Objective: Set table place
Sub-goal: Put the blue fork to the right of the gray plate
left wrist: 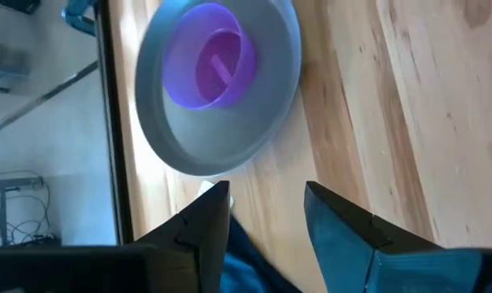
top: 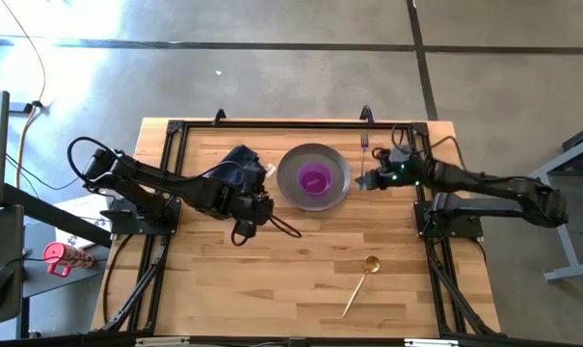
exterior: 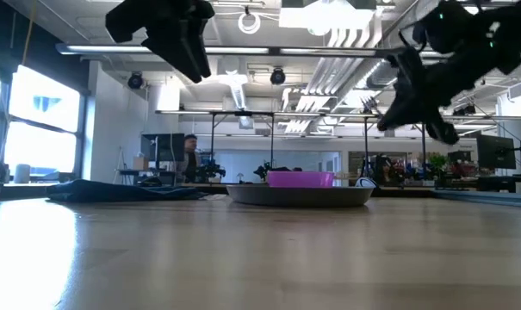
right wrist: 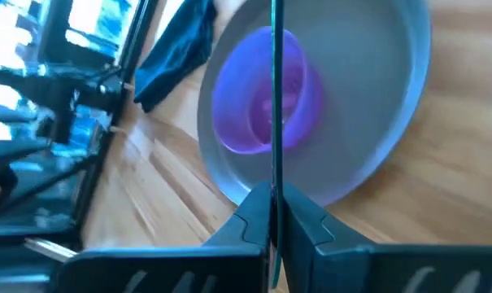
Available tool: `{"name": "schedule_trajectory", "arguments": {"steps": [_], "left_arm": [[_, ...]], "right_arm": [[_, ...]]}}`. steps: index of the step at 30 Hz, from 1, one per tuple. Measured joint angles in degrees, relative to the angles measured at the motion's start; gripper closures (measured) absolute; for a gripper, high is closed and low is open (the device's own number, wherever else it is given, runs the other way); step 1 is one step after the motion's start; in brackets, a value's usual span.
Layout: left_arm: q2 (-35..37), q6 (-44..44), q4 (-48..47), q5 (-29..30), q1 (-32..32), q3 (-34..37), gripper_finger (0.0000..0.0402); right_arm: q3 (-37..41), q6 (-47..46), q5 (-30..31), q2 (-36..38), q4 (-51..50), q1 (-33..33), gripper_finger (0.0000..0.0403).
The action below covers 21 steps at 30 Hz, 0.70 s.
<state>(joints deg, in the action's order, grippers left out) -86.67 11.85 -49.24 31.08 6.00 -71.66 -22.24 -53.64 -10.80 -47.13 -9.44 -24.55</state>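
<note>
The round grey plate (top: 337, 189) lies at the table's far middle with the magenta bowl (top: 315, 179) standing in it; both also show in the low view (exterior: 300, 179). The dark navy napkin (top: 238, 162) lies crumpled left of the plate. My left gripper (left wrist: 266, 199) is open and empty, raised over the napkin's right edge (left wrist: 246, 260) and pointing at the plate (left wrist: 229, 146). My right gripper (top: 366, 180) is just right of the plate, raised and shut on the fork (top: 364, 146). The gold spoon (top: 361, 282) lies on the table's near right part. My right gripper pinches the fork's handle (right wrist: 274, 175) between its two fingers. The fork shows edge-on as a thin line running out past the fingertips. In the high view the tines (top: 364, 142) point toward the table's far edge. The fork is lifted clear of the table.
The table's black frame (top: 291, 122) runs along the far edge, close behind the plate and the fork. The bare wooden top (top: 272, 280) spreads toward the near edge, with only the spoon on it. A person shows far off in the room (exterior: 189, 155).
</note>
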Motion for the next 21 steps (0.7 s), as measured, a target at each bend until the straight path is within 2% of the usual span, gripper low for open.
{"name": "schedule_trajectory", "arguments": {"steps": [4,9,21], "left_arm": [[0.0,-0.1,-0.2,-0.1,0.0,0.0,0.0256],[0.0,-0.2,0.0,-0.3,0.0,0.0,0.0256],[0.0,-0.2,2.4,0.0,0.0,0.0,0.0256]], "right_arm": [[6.3,-4.8,0.8,-0.1,1.4,0.0,0.0403],[9.9,-7.5,1.4,-0.6,1.6,-0.1,0.0403],[10.8,-8.0,3.1,-9.4,4.0,-1.8,0.0403]]}}
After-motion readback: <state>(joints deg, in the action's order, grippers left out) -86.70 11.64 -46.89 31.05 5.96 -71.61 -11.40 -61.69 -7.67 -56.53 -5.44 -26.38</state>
